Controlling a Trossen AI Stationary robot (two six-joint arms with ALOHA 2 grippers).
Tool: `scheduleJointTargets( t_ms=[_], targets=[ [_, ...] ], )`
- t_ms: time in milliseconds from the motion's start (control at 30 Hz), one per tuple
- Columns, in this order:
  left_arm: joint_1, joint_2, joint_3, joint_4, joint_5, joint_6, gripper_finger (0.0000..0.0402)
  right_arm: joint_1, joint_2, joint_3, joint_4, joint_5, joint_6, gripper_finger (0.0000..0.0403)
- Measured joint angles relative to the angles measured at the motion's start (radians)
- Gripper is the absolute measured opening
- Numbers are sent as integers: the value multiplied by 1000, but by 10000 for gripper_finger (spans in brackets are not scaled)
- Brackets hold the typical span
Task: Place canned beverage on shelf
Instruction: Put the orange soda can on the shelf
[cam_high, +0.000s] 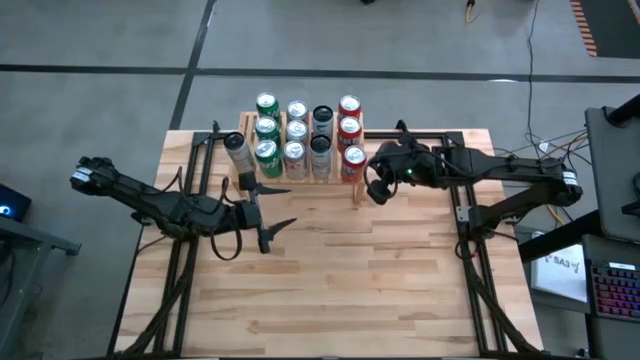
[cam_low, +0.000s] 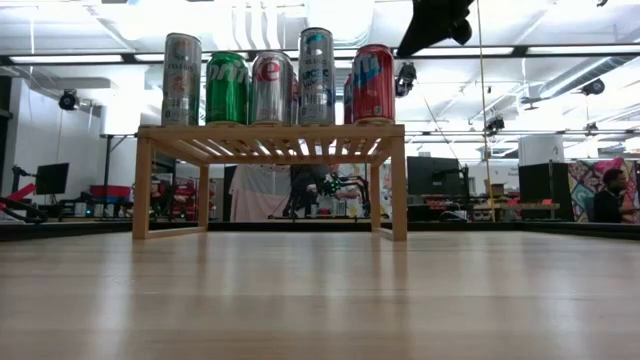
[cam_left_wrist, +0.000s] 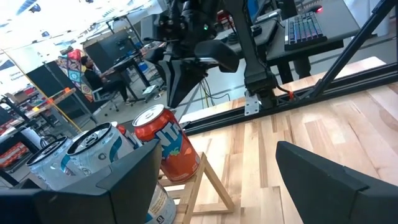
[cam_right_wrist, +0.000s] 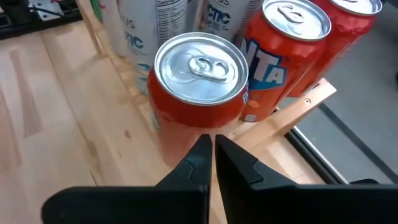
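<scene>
The shelf (cam_low: 270, 132), a low light-wood rack, stands at the table's far middle on its short side legs. Several cans stand upright on its slatted top (cam_high: 300, 140). The near right one is an orange can (cam_right_wrist: 199, 81), also seen in the left wrist view (cam_left_wrist: 165, 140). My right gripper (cam_right_wrist: 212, 142) is shut and slants down right at this can's side, at the shelf's right end (cam_high: 372, 190). My left gripper (cam_high: 285, 207) stands open in front of the shelf's left part, nothing between its fingers (cam_left_wrist: 224, 180). My right gripper has its shut fingertips (cam_right_wrist: 202, 152) by the upper side wall of the orange can (cam_right_wrist: 186, 130), coming slanting down from the table's right and near side. I cannot tell whether they touch it. The can stands upright on the shelf.
Dark frame rails (cam_high: 460, 215) run along both sides of the plank tabletop (cam_high: 340, 290). The wide near half of the tabletop lies in front of the shelf. Desks, monitors and a seated person (cam_low: 605, 195) are in the room beyond.
</scene>
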Motion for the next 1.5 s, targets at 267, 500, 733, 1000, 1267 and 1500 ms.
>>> scheduleJointTargets(
  t_ms=[267, 500, 733, 1000, 1267, 1500],
  targets=[
    [0, 0, 0, 0, 0, 2, 301, 0, 2, 0, 10, -71, -1, 9],
    [0, 0, 0, 0, 0, 6, 301, -3, 48, -1, 30, -70, -19, 9],
    [0, 0, 0, 0, 0, 6, 301, -7, 66, 1, 26, -45, -25, 9],
    [0, 0, 0, 0, 0, 6, 301, -20, 70, 6, 45, 17, -83, 9],
    [0, 0, 0, 0, 0, 3, 301, -31, 75, 6, 51, 33, -95, 9],
    [0, 0, 0, 0, 0, 3, 301, -31, 70, 6, 39, -60, -54, 9]
  ],
)
